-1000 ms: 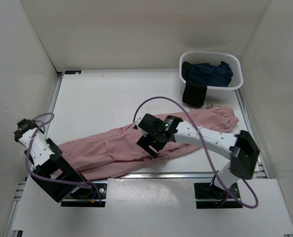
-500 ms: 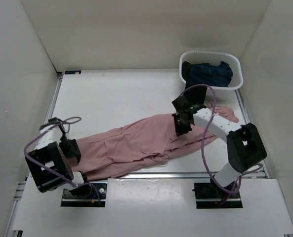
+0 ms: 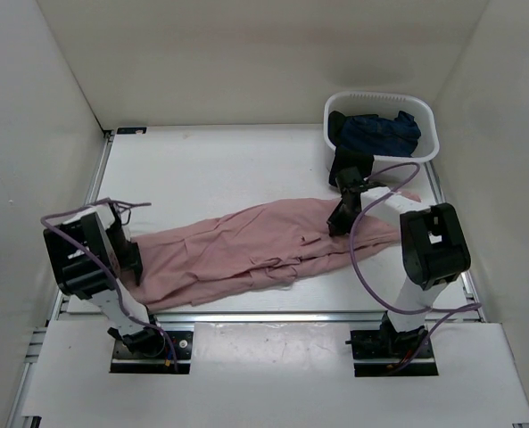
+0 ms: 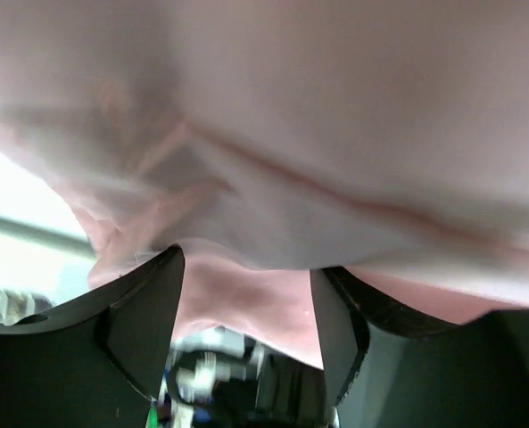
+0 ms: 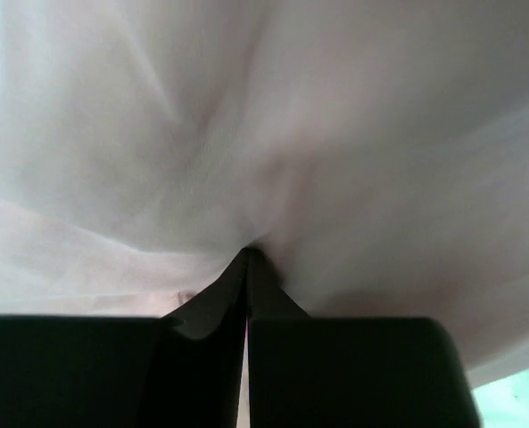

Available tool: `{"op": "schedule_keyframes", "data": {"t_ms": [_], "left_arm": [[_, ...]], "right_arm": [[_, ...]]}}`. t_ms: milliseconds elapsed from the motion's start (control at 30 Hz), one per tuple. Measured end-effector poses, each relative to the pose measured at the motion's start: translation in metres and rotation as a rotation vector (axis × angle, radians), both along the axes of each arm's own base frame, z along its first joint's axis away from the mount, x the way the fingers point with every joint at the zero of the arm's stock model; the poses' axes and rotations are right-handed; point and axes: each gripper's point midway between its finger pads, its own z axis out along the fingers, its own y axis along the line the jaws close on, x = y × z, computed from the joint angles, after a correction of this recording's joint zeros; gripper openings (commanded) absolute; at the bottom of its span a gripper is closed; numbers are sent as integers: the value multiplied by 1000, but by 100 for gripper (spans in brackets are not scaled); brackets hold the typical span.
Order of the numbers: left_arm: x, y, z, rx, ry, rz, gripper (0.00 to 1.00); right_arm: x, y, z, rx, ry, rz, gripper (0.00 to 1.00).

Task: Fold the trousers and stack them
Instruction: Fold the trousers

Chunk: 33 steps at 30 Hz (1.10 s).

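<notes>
Trousers farther back, tight in closed R tool; L tool spread astride them.

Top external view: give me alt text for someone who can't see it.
Pink trousers lie stretched diagonally across a white table, with the left hand at their near-left end and the right hand on their right part, short of the far-right end. A white basket of dark clothes sits back right.

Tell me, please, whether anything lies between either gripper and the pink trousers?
Nothing visible does. The right gripper is pinched shut on the trousers, and the left gripper is open right against the same cloth.
</notes>
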Motion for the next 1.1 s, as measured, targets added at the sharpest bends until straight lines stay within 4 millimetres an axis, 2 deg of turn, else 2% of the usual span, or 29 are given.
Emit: {"op": "schedule_keyframes", "data": {"t_ms": [67, 100, 167, 200, 267, 333, 433, 500, 567, 633, 833, 933, 1067, 1100], "left_arm": [[34, 11, 1, 30, -73, -15, 68], [52, 16, 2, 50, -118, -25, 68], [86, 26, 4, 98, -210, -42, 68], [99, 29, 4, 118, -251, -51, 68], [116, 31, 5, 143, -306, -62, 68], [123, 31, 5, 154, -333, -69, 68], [126, 31, 5, 157, -344, -71, 68], [126, 31, 6, 157, -347, -71, 69], [126, 31, 6, 158, -352, -69, 69], [126, 31, 6, 159, -355, -68, 69], [125, 32, 6, 165, -357, -68, 71], [125, 32, 5, 169, -360, -67, 71], [124, 33, 6, 176, -358, -68, 71], [124, 33, 6, 177, -358, -68, 71]], "right_arm": [[12, 0, 3, -3, -35, -39, 2], [18, 0, 7, -6, -57, -55, 22], [31, -4, 17, -10, -97, -92, 52], [37, -7, 26, -12, -119, -109, 78], [43, -22, 48, -16, -161, -155, 88], [39, -53, 72, -20, -186, -234, 94], [25, -122, 95, -31, -247, -410, 99], [6, -166, 94, -52, -250, -525, 99], [-11, -195, 83, -60, -232, -593, 99], [-12, -202, 70, -30, -216, -587, 99], [28, -202, 28, 44, -173, -496, 99], [37, -206, 13, 39, -132, -517, 99], [42, -218, 8, -2, -85, -570, 78], [41, -219, 7, -11, -66, -579, 58]]}}
